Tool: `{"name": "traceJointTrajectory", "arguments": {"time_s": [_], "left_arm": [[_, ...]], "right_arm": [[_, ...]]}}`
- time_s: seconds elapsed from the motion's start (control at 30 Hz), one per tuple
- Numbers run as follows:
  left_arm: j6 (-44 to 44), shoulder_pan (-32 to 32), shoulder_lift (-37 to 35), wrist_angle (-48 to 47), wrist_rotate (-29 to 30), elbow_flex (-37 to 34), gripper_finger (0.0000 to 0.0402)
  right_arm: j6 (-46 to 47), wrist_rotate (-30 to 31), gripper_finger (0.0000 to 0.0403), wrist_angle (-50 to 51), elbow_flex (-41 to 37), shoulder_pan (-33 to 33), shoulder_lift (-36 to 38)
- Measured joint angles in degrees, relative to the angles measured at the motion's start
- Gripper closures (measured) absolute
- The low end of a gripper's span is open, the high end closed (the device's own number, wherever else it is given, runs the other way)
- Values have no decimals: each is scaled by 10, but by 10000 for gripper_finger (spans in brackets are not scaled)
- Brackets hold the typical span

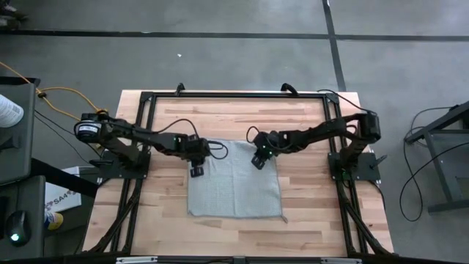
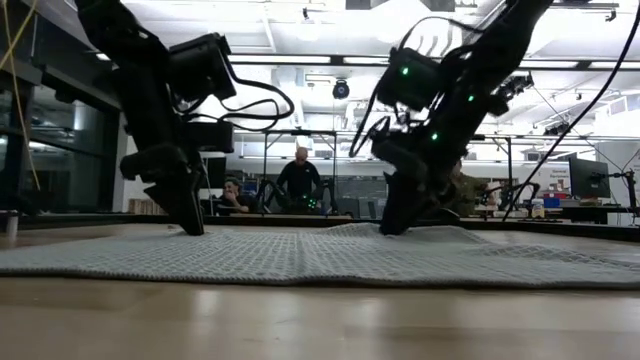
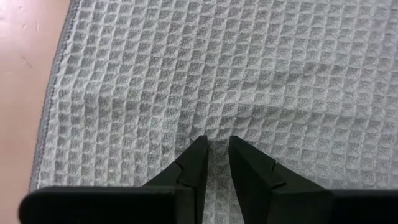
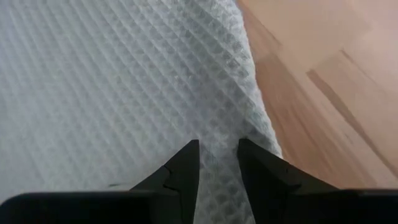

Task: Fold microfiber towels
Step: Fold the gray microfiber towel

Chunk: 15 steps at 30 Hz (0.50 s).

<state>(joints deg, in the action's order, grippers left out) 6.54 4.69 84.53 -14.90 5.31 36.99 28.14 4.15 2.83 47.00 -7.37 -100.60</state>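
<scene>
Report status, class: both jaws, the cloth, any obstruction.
Left gripper and right gripper down on the light grey-blue waffle-textured microfiber towel, jaws narrowly parted, neither pinching cloth. Towel flat on the wooden table. Nothing in the way.

Towel (image 1: 234,189) flat on table (image 1: 322,220), both hands on it.

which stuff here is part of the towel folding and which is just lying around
Part of the job: microfiber towel, left gripper, right gripper, both down on the towel.
Just about: wooden table, white bottle, people in the room behind.
</scene>
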Motion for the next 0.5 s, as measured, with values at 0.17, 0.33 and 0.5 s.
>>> {"name": "traceJointTrajectory", "arguments": {"time_s": [0.17,0.33,0.5], "left_arm": [[-18,14,0,0,-20,0,336],[-44,32,0,4,-21,0,336],[-51,69,0,3,-21,0,336]], "right_arm": [[-2,7,295,-16,3,-8,-25],[-15,48,296,-11,2,-14,-20],[-16,79,296,11,1,-35,-18]]}}
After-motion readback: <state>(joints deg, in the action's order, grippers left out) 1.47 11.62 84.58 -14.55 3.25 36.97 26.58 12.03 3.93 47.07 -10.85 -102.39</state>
